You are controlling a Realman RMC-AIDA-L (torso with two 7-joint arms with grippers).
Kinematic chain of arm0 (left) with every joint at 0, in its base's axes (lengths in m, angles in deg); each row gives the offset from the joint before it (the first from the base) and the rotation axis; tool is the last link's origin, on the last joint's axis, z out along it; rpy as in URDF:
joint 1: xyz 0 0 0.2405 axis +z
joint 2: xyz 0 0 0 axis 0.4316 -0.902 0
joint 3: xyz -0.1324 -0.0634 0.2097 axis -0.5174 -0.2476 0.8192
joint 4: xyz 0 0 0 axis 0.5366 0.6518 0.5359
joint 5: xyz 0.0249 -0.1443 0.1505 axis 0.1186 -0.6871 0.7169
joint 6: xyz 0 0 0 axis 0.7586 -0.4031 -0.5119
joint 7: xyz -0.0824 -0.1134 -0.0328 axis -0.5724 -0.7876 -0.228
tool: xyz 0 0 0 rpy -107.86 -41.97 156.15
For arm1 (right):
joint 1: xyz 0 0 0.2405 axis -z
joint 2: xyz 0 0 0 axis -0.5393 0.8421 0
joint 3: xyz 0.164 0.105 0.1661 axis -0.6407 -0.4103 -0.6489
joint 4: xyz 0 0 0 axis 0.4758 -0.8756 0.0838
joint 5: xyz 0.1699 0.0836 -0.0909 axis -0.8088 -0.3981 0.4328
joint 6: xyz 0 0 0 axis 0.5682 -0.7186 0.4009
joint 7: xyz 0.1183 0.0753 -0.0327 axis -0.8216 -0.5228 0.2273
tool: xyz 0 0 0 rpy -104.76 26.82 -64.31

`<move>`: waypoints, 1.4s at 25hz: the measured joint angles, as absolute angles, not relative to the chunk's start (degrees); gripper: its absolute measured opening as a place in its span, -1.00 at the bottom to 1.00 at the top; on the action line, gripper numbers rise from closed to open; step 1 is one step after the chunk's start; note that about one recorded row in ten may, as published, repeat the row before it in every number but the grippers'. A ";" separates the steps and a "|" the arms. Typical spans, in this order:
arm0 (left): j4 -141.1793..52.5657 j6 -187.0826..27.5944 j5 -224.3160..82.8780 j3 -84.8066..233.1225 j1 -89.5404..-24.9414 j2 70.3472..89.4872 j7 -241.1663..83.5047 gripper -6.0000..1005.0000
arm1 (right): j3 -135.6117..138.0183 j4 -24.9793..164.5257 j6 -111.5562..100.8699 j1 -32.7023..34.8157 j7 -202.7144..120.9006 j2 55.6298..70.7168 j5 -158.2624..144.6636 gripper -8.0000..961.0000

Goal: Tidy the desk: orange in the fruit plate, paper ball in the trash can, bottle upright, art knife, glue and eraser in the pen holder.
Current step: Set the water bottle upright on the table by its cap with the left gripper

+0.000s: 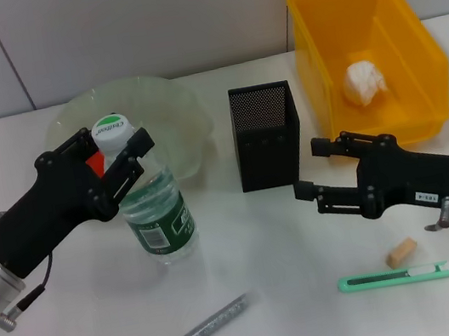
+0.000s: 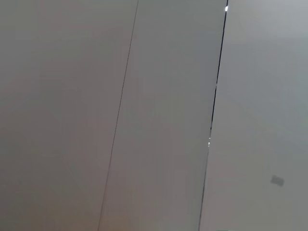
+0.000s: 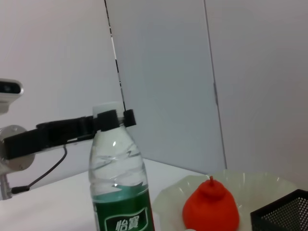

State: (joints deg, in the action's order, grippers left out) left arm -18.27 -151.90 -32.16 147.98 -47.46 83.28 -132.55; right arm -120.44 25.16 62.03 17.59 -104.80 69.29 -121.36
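A: Head view first. We see the left gripper [image 1: 118, 151] closed around the neck of the water bottle [image 1: 153, 213], which it holds upright over the white table [image 1: 272, 298], just in front of the translucent fruit plate [image 1: 171, 108]. A sliver of the orange [image 1: 95, 163] shows behind the fingers.

B: Confirmed. The right gripper [image 1: 309, 169] hovers just right of the black mesh pen holder [image 1: 265, 135], its jaws parted wide and holding nothing. The paper ball [image 1: 364, 82] lies inside the yellow bin [image 1: 410, 42]. Near the front edge we note the eraser [image 1: 401, 253], the green art knife [image 1: 400, 276] just before it, and a grey glue pen [image 1: 200, 331] lying well to their left.

A: Left wrist view: we see only grey wall panels [image 2: 144, 115].

B: Right wrist view: the left gripper [image 3: 113, 119] clamps the bottle [image 3: 118, 183] under its cap. The orange [image 3: 210, 207] sits in the fruit plate [image 3: 264, 185], and a corner of the pen holder [image 3: 284, 214] appears beside it.
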 joint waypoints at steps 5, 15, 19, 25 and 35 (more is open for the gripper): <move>-18.76 -151.41 -32.16 147.34 -46.64 83.21 -130.14 -0.12 | -120.83 25.37 62.04 17.53 -105.07 69.29 -121.36 0.61; -19.00 -147.84 -32.17 145.70 -44.95 82.93 -127.24 -0.12 | -121.23 25.68 61.60 17.40 -105.26 69.33 -121.48 0.61; -19.01 -146.29 -32.17 145.68 -44.73 82.84 -126.84 -0.12 | -121.72 26.28 61.58 16.78 -105.27 69.43 -121.44 0.61; -19.07 -145.68 -32.17 144.76 -44.63 82.85 -124.98 -0.12 | -121.72 26.73 61.58 16.12 -105.26 69.46 -121.44 0.61; -19.10 -145.28 -32.19 143.68 -44.77 83.12 -122.84 -0.12 | -121.73 27.63 61.46 15.35 -105.28 69.47 -121.41 0.61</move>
State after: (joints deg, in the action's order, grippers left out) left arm -19.10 -145.28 -32.19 143.68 -44.77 83.12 -122.84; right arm -121.73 27.63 61.46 15.35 -105.28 69.47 -121.41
